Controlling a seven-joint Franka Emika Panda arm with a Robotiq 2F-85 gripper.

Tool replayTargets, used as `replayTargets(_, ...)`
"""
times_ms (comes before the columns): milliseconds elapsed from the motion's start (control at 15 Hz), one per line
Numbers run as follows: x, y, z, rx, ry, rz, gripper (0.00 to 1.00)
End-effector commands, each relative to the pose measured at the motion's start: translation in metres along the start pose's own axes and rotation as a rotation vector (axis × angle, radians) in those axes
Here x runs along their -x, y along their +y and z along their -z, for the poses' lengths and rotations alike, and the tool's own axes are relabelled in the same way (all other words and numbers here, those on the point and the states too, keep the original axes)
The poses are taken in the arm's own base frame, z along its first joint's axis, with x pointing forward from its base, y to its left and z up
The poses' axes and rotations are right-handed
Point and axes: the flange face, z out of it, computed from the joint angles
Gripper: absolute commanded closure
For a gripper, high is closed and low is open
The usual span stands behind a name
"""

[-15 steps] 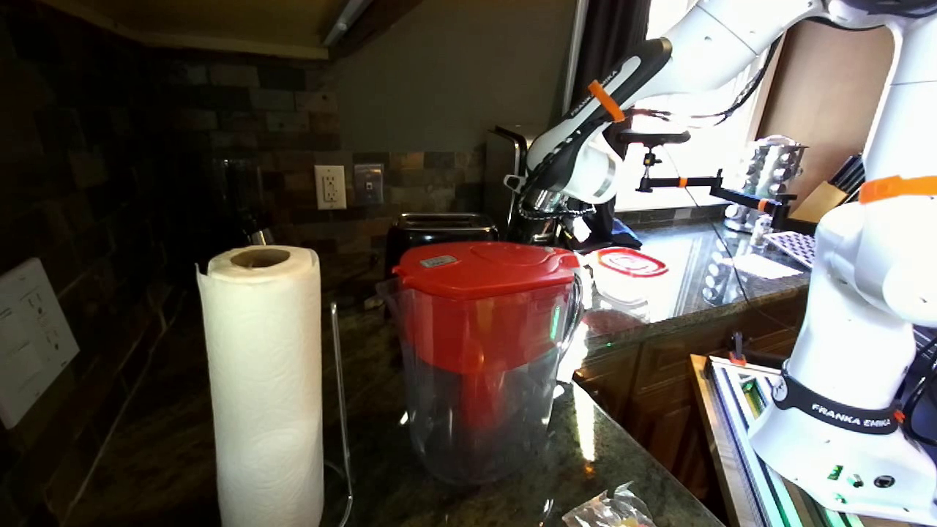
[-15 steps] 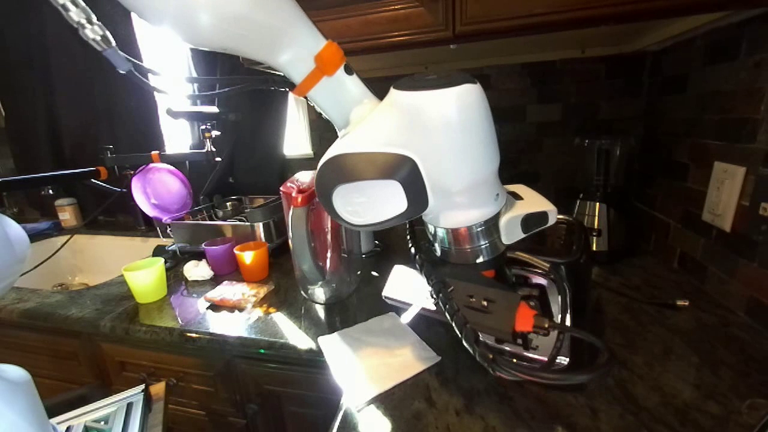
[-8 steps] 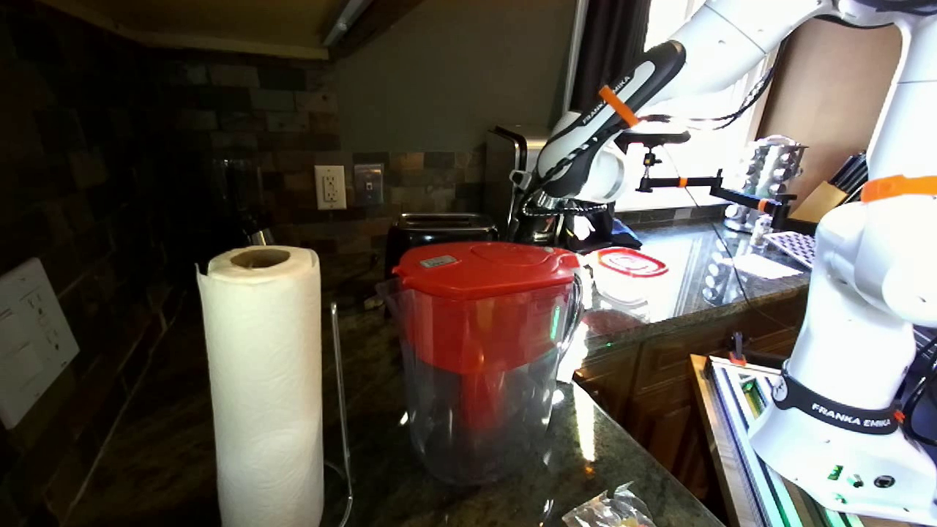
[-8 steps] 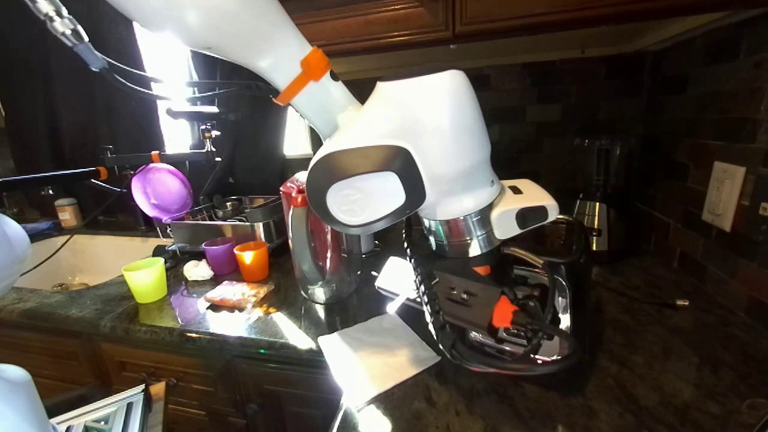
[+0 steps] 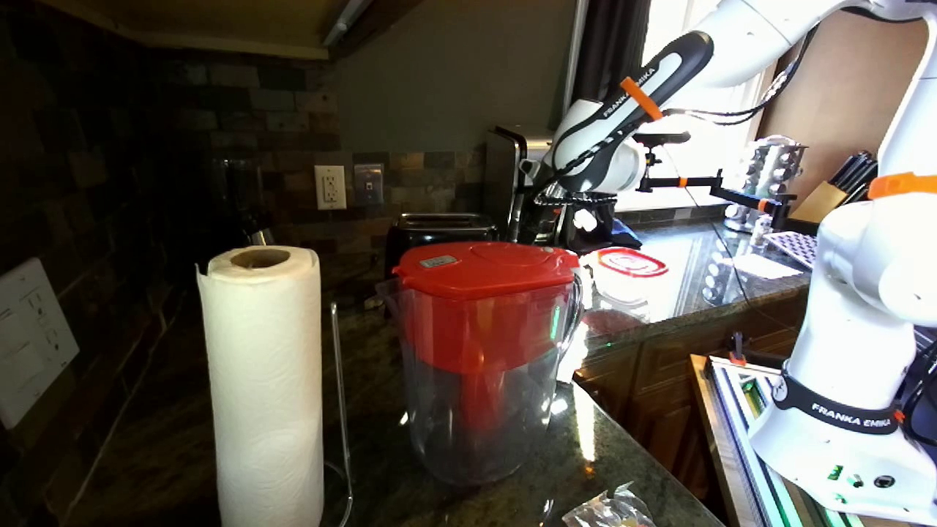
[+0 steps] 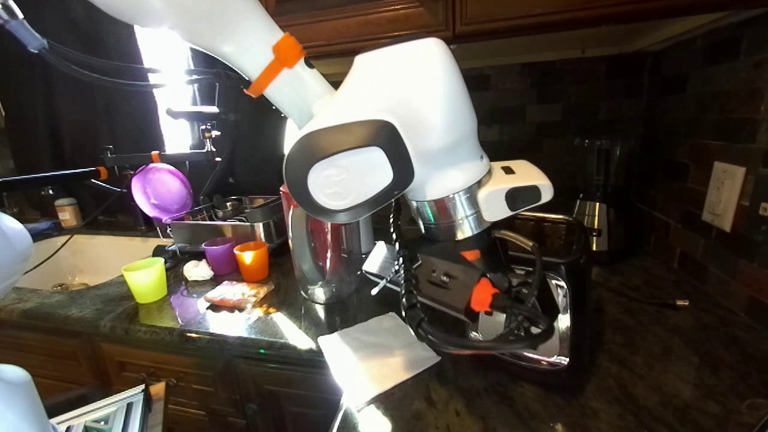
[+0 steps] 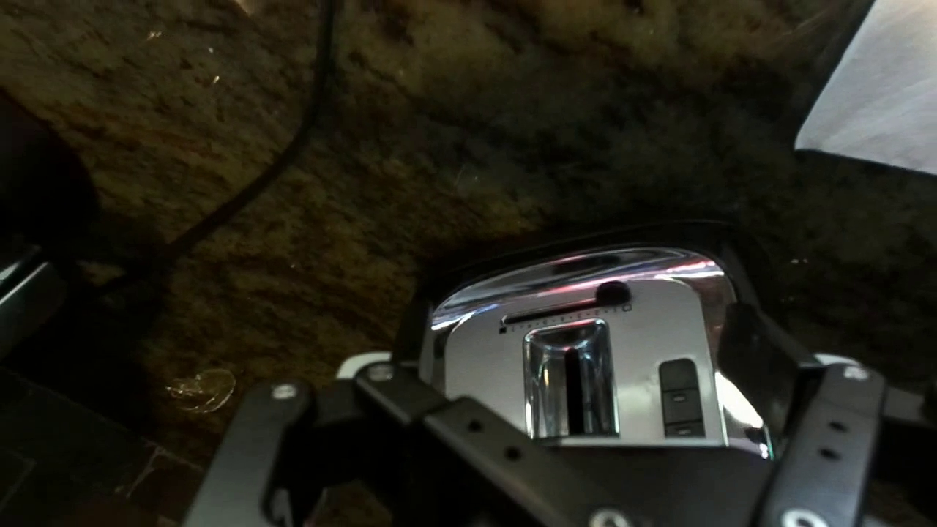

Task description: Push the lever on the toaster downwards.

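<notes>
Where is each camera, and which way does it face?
An exterior view: near the paper towel roll, facing filter pitcher; arm and base at right.
An exterior view: over the counter, facing toaster and cups; arm in front.
Wrist view: on the arm, facing down at toaster; claw at bottom.
Shared in both exterior views: arm and toaster.

FRANKA EMIKA on arm link (image 5: 665, 76), on base band (image 5: 842, 417)

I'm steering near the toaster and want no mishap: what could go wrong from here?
On the toaster, buttons and a slider knob sit near the slot; a stray press might hit them. A black cable loops in front of the toaster and could snag. I can't clearly make out the lever, so a push may miss.
</notes>
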Motion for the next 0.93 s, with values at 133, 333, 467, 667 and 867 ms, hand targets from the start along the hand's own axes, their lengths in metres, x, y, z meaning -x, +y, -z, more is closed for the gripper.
replayTargets(133,0.019,-0.005,0.031,0.006,0.000,-0.006,0.00)
replayTargets(333,0.025,-0.008,0.045,0.004,0.004,-0.014,0.00)
replayTargets(467,0.027,-0.010,0.052,-0.003,-0.003,-0.023,0.00)
replayTargets(667,0.029,-0.014,0.063,-0.013,-0.019,-0.040,0.00)
replayTargets(867,0.033,-0.018,0.073,-0.006,-0.016,-0.057,0.00)
